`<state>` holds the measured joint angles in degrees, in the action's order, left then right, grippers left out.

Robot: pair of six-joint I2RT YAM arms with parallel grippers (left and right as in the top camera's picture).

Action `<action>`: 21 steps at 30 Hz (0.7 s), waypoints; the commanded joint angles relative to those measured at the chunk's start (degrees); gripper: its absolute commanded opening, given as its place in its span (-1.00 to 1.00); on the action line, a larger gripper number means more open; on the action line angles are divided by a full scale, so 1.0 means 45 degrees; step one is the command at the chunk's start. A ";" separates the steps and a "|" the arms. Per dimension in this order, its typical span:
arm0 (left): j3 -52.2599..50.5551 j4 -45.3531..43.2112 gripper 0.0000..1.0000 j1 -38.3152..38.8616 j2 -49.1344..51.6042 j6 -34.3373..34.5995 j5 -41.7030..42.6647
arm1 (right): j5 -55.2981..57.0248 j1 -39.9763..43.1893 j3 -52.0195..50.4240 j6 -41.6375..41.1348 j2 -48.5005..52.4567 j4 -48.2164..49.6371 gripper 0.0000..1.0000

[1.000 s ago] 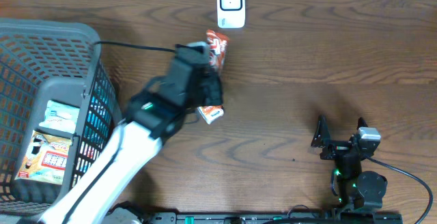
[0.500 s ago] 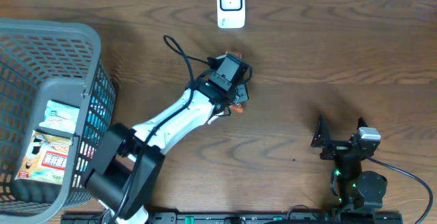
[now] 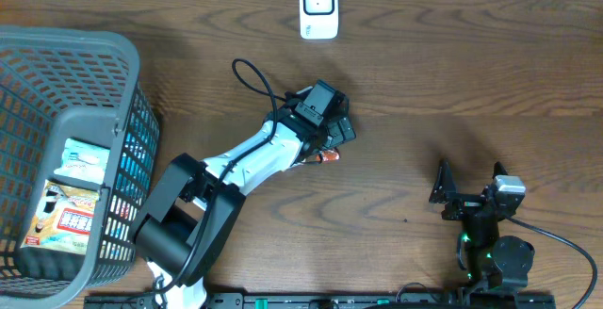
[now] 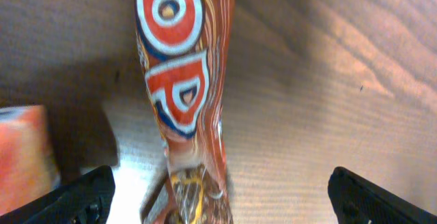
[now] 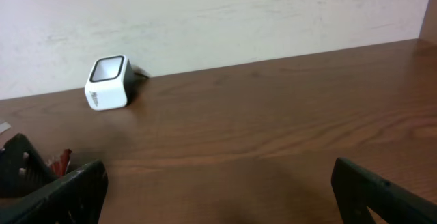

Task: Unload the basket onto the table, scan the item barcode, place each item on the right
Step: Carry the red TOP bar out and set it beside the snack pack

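Snack packet [image 3: 326,156] mostly hidden under left tool [image 3: 335,130] (lettering cropped, perhaps "OP").

A mock shop checkout: a white barcode scanner [image 3: 318,8] at the wooden surface's [image 3: 452,73] far edge, a grey shopping basket [image 3: 141,130] holding packaged goods [image 3: 71,205] at its left edge.

overhead: straight down on table [image 3: 424,83].
left wrist: close on packet [image 4: 181,80].
right wrist: low, facing scanner [image 5: 108,82].
shared: scanner, top centre overhead.
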<state>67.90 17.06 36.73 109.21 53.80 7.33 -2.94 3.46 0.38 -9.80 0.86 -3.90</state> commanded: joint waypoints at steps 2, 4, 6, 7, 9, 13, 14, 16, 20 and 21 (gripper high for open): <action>0.0058 0.0777 0.98 -0.0146 -0.1472 -0.0078 0.0855 | 0.0053 -0.0112 -0.0015 0.0146 -0.0034 -0.0044 0.99; 0.0058 0.0937 0.98 -0.0228 -0.2288 -0.0330 0.0903 | 0.0053 -0.0112 -0.0015 0.0146 -0.0034 -0.0044 0.99; 0.0058 0.1005 0.98 -0.0257 -0.3167 -0.0695 0.0879 | 0.0053 -0.0112 -0.0015 0.0146 -0.0034 -0.0044 0.99; 0.0058 0.1035 0.98 -0.0257 -0.3638 -0.0869 0.0840 | 0.0049 -0.0112 -0.0015 0.0146 -0.0034 -0.0044 0.99; 0.0058 0.1069 0.97 -0.0257 -0.4381 -0.1239 0.0782 | 0.0053 -0.0112 -0.0015 0.0146 -0.0034 -0.0044 0.99; 0.0058 0.1467 0.97 -0.0257 -0.5736 -0.1379 0.0277 | 0.0053 -0.0112 -0.0015 0.0146 -0.0034 -0.0044 0.99; 0.0058 0.1593 0.97 -0.0257 -0.5994 -0.1389 0.0175 | 0.0053 -0.0112 -0.0015 0.0146 -0.0034 -0.0044 0.99; 0.0058 0.1710 0.97 -0.0257 -0.6431 -0.1593 0.0126 | 0.0053 -0.0112 -0.0015 0.0146 -0.0034 -0.0044 0.98; 0.0058 0.1899 0.97 -0.0340 -0.7242 -0.1860 0.0121 | 0.0053 -0.0112 -0.0015 0.0146 -0.0034 -0.0044 0.99; 0.0058 0.1933 0.97 -0.0427 -0.7441 -0.1860 0.0121 | 0.0053 -0.0112 -0.0015 0.0146 -0.0034 -0.0044 0.99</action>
<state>67.90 25.26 35.70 78.65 47.53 8.84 -2.96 3.46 0.38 -9.80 0.86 -3.88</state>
